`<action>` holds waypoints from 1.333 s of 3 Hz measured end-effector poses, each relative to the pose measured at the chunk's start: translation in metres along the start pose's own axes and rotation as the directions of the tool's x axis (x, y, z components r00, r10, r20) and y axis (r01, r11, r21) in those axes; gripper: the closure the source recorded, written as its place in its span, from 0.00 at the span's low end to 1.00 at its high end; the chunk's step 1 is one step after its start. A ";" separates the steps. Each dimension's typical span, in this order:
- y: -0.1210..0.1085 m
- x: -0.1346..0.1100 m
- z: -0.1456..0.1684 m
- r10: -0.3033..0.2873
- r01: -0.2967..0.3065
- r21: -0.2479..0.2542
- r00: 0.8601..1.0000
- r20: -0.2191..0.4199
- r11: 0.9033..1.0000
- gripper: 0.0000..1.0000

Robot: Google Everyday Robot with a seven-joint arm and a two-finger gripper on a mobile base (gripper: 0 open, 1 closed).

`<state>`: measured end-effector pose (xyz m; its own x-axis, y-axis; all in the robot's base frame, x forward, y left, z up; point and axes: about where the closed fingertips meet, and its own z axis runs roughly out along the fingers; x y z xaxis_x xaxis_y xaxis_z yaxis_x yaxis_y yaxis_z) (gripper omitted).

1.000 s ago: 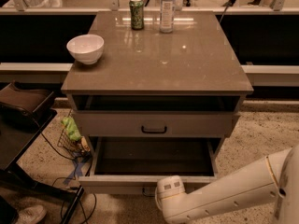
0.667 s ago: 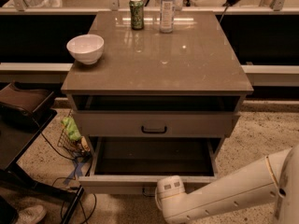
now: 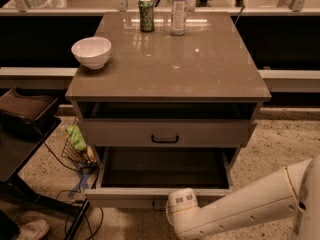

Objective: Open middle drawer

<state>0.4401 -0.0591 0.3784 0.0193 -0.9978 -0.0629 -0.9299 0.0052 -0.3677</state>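
Hand hidden behind arm (image 3: 240,210), by middle drawer

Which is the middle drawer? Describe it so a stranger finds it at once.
Start at the brown-topped cabinet holding the white bowl. The middle drawer is the pulled-out one where the gripper sits, below the beige front under the dark top gap. Both fronts show a small black bar handle.

Jaws before middle drawer, below top drawer; bowl (image 3: 91,51) on tabletop (image 3: 200,64).
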 end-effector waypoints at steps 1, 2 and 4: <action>0.000 0.000 0.000 0.000 0.000 0.000 1.000 0.000 1.000 0.86; 0.000 0.000 0.000 0.000 0.000 0.000 1.000 0.000 1.000 0.64; 0.001 0.000 0.000 0.000 0.000 -0.001 1.000 0.000 1.000 0.88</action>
<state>0.4397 -0.0591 0.3778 0.0193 -0.9978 -0.0629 -0.9304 0.0051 -0.3665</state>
